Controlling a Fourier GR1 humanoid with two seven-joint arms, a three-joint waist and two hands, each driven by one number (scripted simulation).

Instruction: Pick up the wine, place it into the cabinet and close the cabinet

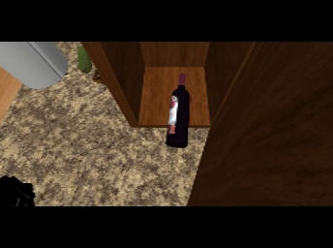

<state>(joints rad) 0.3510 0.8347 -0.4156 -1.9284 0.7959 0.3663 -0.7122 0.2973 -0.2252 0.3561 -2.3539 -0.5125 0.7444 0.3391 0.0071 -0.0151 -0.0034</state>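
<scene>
Left hand (10,193) cut off, fingers unclear.

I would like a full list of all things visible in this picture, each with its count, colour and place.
wine bottle: one, dark with a red-white label, lying with its neck inside the cabinet and its base sticking out over the counter
cabinet: one, brown wood, upper middle, open
cabinet door: one, dark brown, right side, swung open
counter: one, speckled beige, left and middle
grey object: one, upper left
green object: one, behind the cabinet's left wall
left hand: one, black, lower left corner
</scene>
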